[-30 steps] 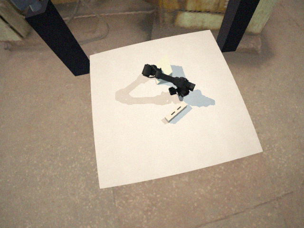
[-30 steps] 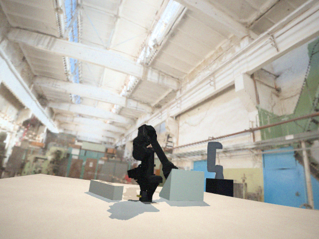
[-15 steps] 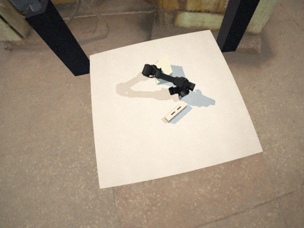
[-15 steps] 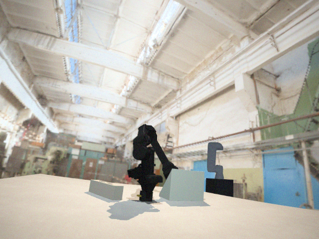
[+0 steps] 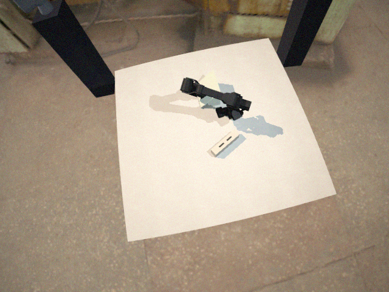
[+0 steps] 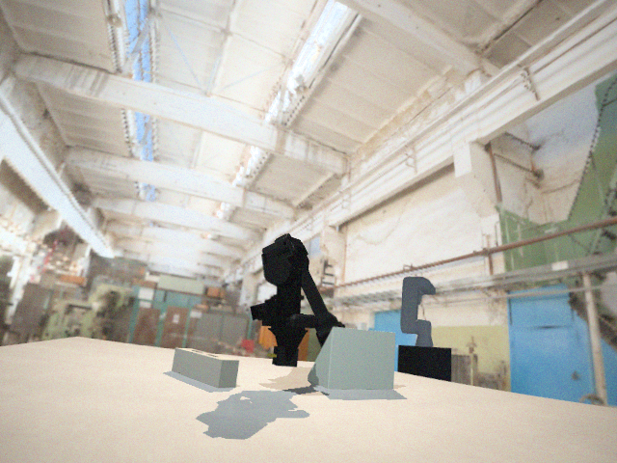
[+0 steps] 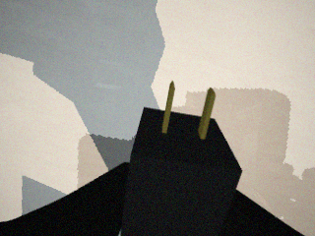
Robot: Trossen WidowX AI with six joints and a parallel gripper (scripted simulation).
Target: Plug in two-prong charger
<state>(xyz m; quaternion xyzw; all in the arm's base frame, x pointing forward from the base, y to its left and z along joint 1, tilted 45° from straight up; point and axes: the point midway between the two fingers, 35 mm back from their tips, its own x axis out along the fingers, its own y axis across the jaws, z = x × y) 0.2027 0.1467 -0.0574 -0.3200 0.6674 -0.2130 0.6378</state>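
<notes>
The black charger point(image 6: 285, 357) point(image 7: 179, 182) is held between the fingers, a little above the table. Its two brass prongs point(image 7: 187, 115) stick out past the fingers, and one shows at the left of the charger in the exterior view. My gripper point(image 6: 285, 346) is shut on the charger body. The cream power strip point(image 5: 225, 142) point(image 6: 203, 368) lies on the white table, with two dark slots in its top face. It is in front of the gripper in the top view and left of it in the exterior view. The charger cannot be made out in the top view.
A pale green block with a sloping side point(image 6: 361, 359) point(image 5: 211, 79) stands close to the arm. The white table top point(image 5: 175, 188) has its edges well away from the strip. Black pillars point(image 5: 72, 47) point(image 5: 298, 38) stand beyond its back corners. A blue-grey shape point(image 6: 411, 309) stands on a black block.
</notes>
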